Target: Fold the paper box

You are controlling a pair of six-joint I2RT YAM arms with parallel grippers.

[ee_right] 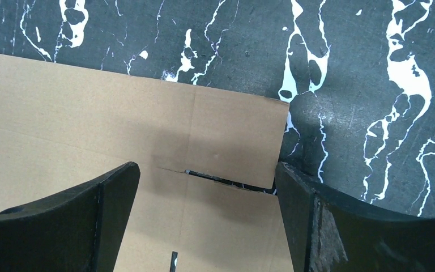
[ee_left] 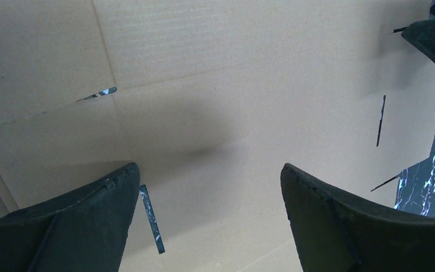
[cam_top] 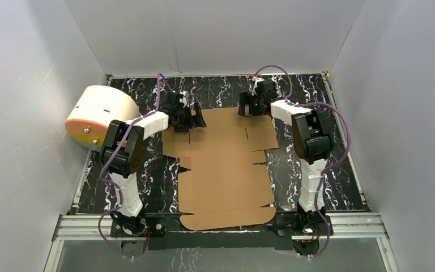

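Black white-veined marble surface (cam_top: 351, 192) carries the paper box (cam_top: 226, 170), a brown die-cut cardboard sheet lying flat and unfolded at centre. Left jaws and right jaws stand spread wide over its far corners, holding nothing. A cream-white cylinder (cam_top: 99, 110) sits far left.

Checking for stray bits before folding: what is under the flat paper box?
Black marbled table shows around the paper box and through its cut slots. The rest beneath the sheet is covered, so unseen.

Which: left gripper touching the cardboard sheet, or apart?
Cannot tell: left wrist view shows left gripper open over cardboard sheet, neither contact nor gap plain.
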